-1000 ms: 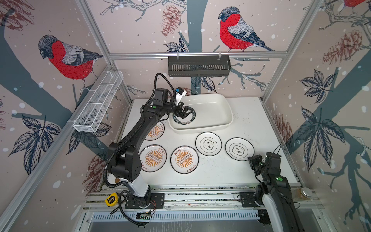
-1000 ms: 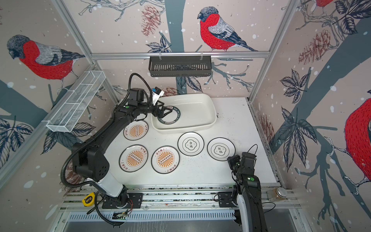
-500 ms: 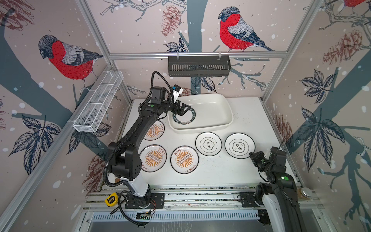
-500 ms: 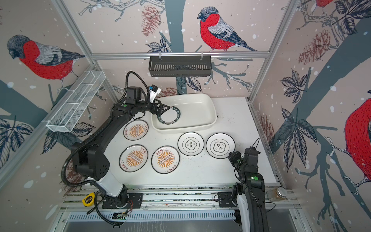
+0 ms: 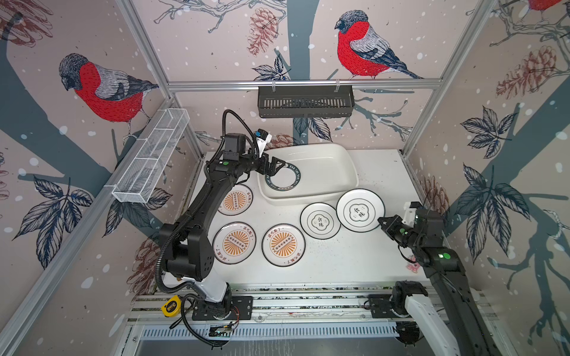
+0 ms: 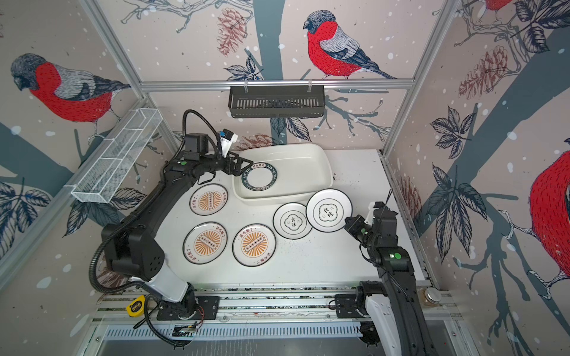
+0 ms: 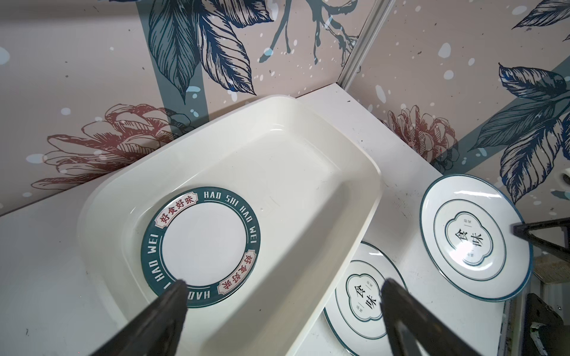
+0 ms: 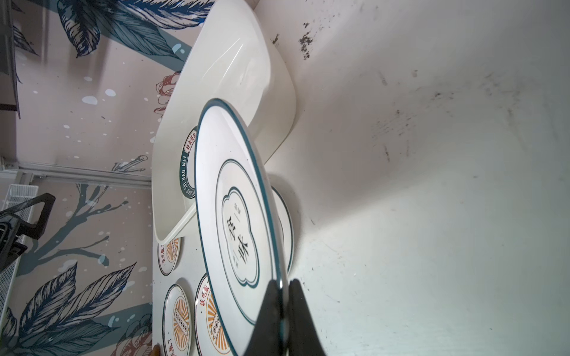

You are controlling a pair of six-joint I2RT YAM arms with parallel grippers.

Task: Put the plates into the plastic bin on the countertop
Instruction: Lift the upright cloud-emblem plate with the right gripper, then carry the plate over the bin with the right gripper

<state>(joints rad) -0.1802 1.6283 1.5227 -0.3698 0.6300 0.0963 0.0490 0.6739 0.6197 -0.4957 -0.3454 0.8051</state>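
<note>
Both top views show a white tabletop (image 5: 379, 172), flecked with dark specks and scuffs, boxed in by an aluminium frame and walls papered with red-breasted birds, leaves and pine cones. A black slotted rack (image 5: 305, 101) hangs on the back wall and a white wire basket (image 5: 151, 154) on the left one. A cream bin (image 5: 340, 163) sits at the back of the tabletop, with a teal-ringed plate (image 5: 283, 180) flat in its left end. Three orange sunburst plates (image 5: 235, 200) (image 5: 234, 243) (image 5: 283, 244) lie on the left half. An emblem plate (image 5: 320, 220) lies in front of the bin.

The left fingers (image 7: 171, 308) are spread wide and hold nothing, poised over the bin's left end. The right fingers (image 8: 282, 292) are pinched on the rim of a second emblem plate (image 5: 360, 210). It is lifted and tilted, just beside the bin's near right corner and overlapping its neighbour.
</note>
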